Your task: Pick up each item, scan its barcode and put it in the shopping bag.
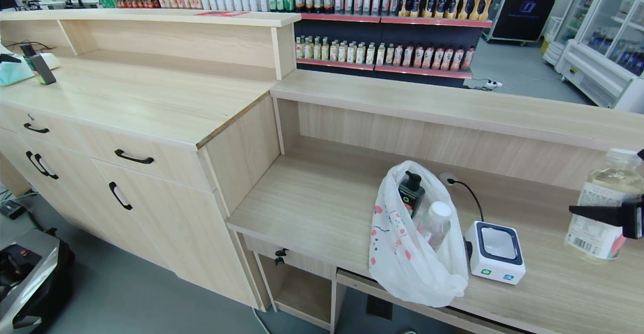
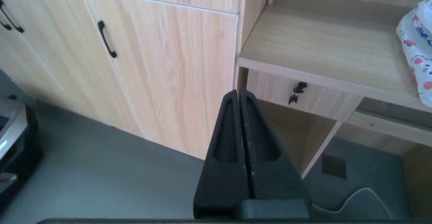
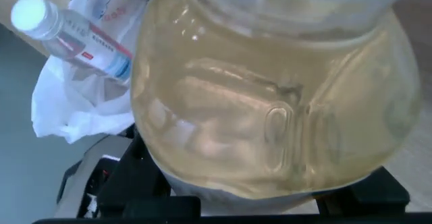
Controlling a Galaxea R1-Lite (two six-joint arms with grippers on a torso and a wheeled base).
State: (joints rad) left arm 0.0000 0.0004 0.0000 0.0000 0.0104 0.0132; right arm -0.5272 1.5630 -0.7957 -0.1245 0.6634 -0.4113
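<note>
1. Head view, far left: a small handheld device (image 1: 40, 67) stands on the tall counter (image 1: 151, 102), well apart from the action.
2. Left wrist view: the left gripper (image 2: 238, 97) has its fingers pressed flat together with nothing between them. It hangs low in front of the cabinet doors (image 2: 162, 69), over grey floor.
3. Next over, the white shopping bag (image 1: 402, 268) sits open on the lower desk (image 1: 312, 208). A black pump bottle (image 1: 411, 193) and a clear bottle with a white cap (image 1: 435, 223) are inside.
4. Just beside the bag on its right is the white barcode scanner (image 1: 495, 252), window facing up, with its cable running toward the back of the desk.
5. Far right, the right gripper (image 1: 598, 215) is clamped around a bottle of yellowish liquid (image 1: 606, 183). The bottle is upright, to the right of the scanner, barcode showing low on the label. Honestly can't say whether its base touches the desk or sits just above it.
</note>
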